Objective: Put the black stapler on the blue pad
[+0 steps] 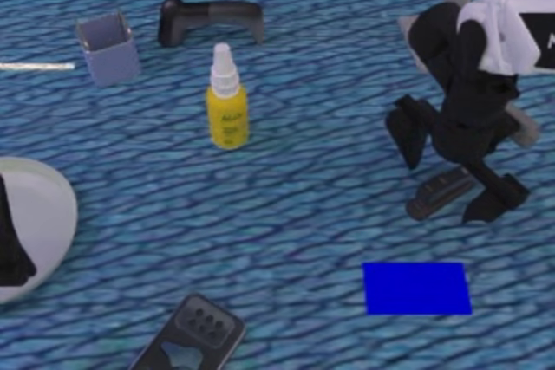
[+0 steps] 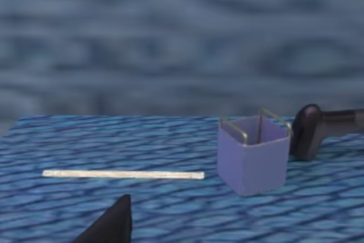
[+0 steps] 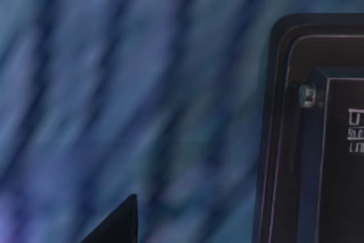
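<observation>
Our right gripper point(image 1: 447, 171) hangs low over the black stapler point(image 1: 440, 192) at the right side of the worktop point(image 1: 303, 214). Its fingers are spread wide, one finger point(image 1: 408, 132) to the stapler's far left side, the other point(image 1: 499, 197) at its right end; we cannot tell whether either touches it. The stapler lies flat on the worktop, slanted, just behind the blue pad point(image 1: 416, 288) and apart from it. The right wrist view shows the stapler's dark end point(image 3: 318, 140) close up. Our left arm point(image 1: 17, 240) sits parked at the left edge; we cannot tell the state of its fingers. Its wrist view faces a lavender bag point(image 2: 253, 155), a white strip point(image 2: 122, 174) and a curved black device point(image 2: 318, 129). A yellow bottle point(image 1: 227, 101) stands mid-worktop.
</observation>
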`<state>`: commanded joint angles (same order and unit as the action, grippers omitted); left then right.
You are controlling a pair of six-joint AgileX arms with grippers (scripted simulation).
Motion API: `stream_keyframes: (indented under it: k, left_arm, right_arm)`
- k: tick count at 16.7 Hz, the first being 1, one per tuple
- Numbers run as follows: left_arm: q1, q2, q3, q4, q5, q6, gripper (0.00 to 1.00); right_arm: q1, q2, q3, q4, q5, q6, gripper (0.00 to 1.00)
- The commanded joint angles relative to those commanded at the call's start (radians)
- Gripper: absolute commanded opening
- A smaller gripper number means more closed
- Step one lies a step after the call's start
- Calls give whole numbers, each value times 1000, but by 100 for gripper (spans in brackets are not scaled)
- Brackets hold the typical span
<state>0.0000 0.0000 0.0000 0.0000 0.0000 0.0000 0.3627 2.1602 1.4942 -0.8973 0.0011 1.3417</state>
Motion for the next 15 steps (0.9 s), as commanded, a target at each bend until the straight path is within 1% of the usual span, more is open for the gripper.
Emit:
stream_keyframes:
  k: [11,12,15]
  left_arm:
    - [0,0,0,0,0,0,100]
    - [0,0,0,0,0,0,100]
    - [0,0,0,0,0,0,100]
  right_arm:
    - [0,0,0,0,0,0,2]
    - [0,0,0,0,0,0,0]
    - [0,0,0,0,0,0,0]
